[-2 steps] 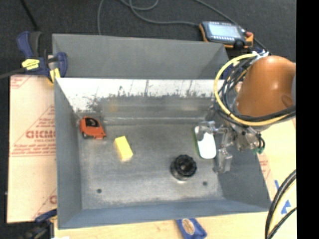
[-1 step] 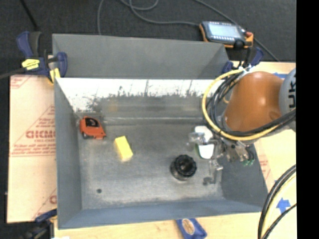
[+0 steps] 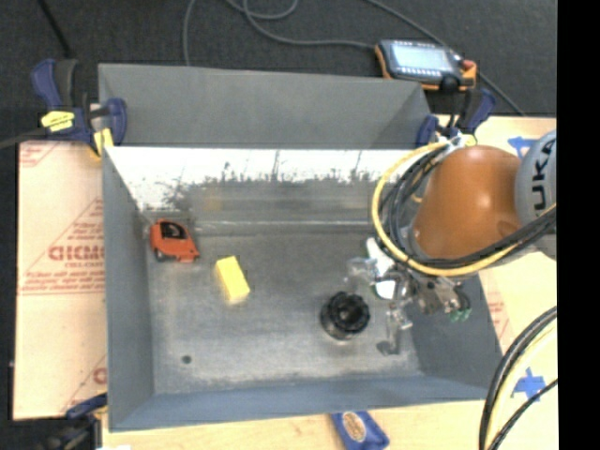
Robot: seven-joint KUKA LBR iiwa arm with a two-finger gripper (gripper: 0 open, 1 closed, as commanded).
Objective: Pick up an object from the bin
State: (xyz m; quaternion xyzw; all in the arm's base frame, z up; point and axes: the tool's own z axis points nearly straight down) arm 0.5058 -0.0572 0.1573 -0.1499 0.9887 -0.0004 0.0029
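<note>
Top-down view of a grey metal bin (image 3: 262,111) w/ sloped walls and four small objs. on its floor. The robot arm (image 3: 525,195) enters from the view's right, w/ a rounded orange wrist cover and looped cables. Its gripper (image 3: 392,331) is low in the bin's right part, near the right wall; can't tell whether it is spread or pressed together, and nothing is seen pinched. Just beside it, on the view's left, lies a black round obj. (image 3: 344,315), the nearest candidate. A yellow block (image 3: 232,279) sits mid-floor, well apart, and a small orange-and-black item (image 3: 173,242) lies near the left wall. Likely risks: the gripper looks offset from the black obj., so closing here may grab nothing or nudge it away; its round shape may slip; the right wall may crowd any sideways correction.
</note>
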